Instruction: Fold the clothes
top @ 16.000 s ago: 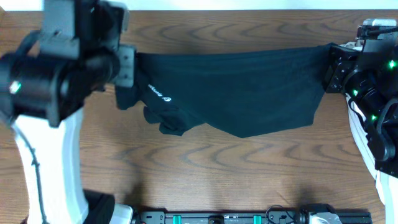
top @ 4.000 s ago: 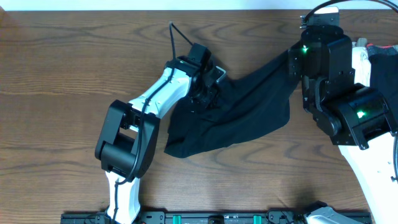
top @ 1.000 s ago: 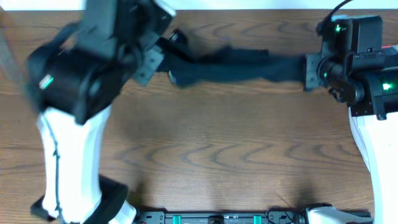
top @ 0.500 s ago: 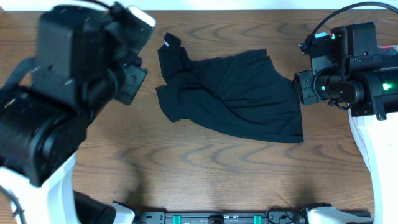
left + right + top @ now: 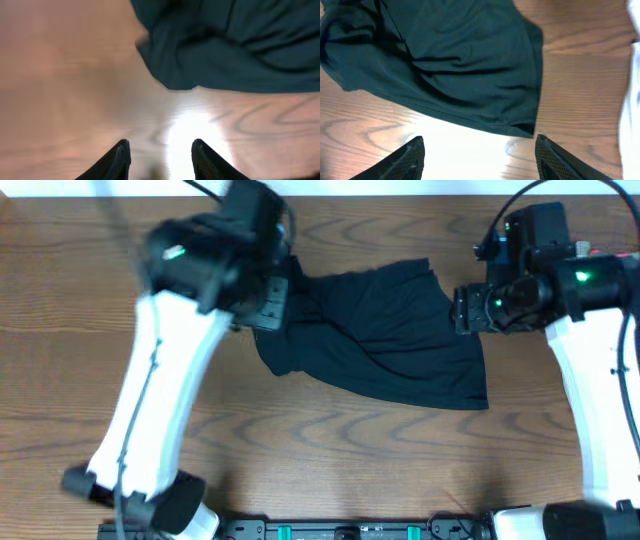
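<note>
The clothes in play are one black shirt, lying loosely crumpled on the wooden table, bunched at its left end and spread flatter toward the right. My left gripper hovers over the shirt's left end. In the left wrist view it stands open above bare wood, the shirt's edge beyond its tips. My right gripper is at the shirt's right side. It is open too, nothing between its fingers, with the shirt's corner just ahead.
A white cloth shows at the right edge of the right wrist view. A black rail runs along the table's front edge. The white base of each arm stands at the near left and at the right.
The shirt, stretched taut between both grippers a second ago, has dropped onto the table. Both grippers have let go and opened wider. The left arm swung in over the shirt's left end.
</note>
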Available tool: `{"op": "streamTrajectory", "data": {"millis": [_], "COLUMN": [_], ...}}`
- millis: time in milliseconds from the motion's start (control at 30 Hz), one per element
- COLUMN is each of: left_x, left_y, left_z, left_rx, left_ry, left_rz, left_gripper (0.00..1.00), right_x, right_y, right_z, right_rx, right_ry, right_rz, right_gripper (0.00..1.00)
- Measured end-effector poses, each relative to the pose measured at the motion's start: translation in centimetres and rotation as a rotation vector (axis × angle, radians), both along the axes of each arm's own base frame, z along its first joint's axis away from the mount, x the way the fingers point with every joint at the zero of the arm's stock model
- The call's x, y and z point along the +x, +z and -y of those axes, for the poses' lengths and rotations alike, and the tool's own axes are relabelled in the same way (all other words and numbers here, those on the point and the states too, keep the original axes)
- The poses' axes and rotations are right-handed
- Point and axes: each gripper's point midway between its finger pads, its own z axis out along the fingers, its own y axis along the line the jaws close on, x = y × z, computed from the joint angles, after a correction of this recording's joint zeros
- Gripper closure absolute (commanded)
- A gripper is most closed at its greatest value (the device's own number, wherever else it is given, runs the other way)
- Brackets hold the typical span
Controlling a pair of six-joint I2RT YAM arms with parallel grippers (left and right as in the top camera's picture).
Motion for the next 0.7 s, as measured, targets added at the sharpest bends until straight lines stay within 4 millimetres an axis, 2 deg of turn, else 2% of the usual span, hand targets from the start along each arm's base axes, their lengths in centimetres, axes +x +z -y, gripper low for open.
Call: {"op": "streamTrajectory", "data": {"millis": [167, 333, 400, 533, 700], "left_x": [1.6, 3.0, 3.1, 2.5, 1.8], "left_y": [-7.1, -14.1, -16.1, -18.7, -20.6], "left_z": [-0.3, -0.7, -0.9, -1.0, -1.2], "left_rx": [-0.05, -0.25, -0.328, -0.434, -0.489], "left_ry": [0.156, 0.266, 0.296, 0.348, 0.39], "left_rz": [-0.093, -0.162, -0.184, -0.232, -0.259], "left_gripper": [0.51, 0.44, 0.42, 0.41, 0.36], "right_x": [0.1, 0.0, 0.1, 0.1, 0.1], "right_y": [-1.1, -1.2, -1.2, -1.3, -1.3], "right_z": [-0.3, -0.3, -0.3, -0.3, -0.3], "right_rx": [0.011, 0.015, 0.016, 0.016, 0.016], "right_ry": [-0.009, -0.01, -0.009, -0.009, -0.009], "right_rz": [-0.045, -0.055, -0.054, -0.055, -0.054], "right_gripper": [0.3, 0.3, 0.29, 0.29, 0.29]}}
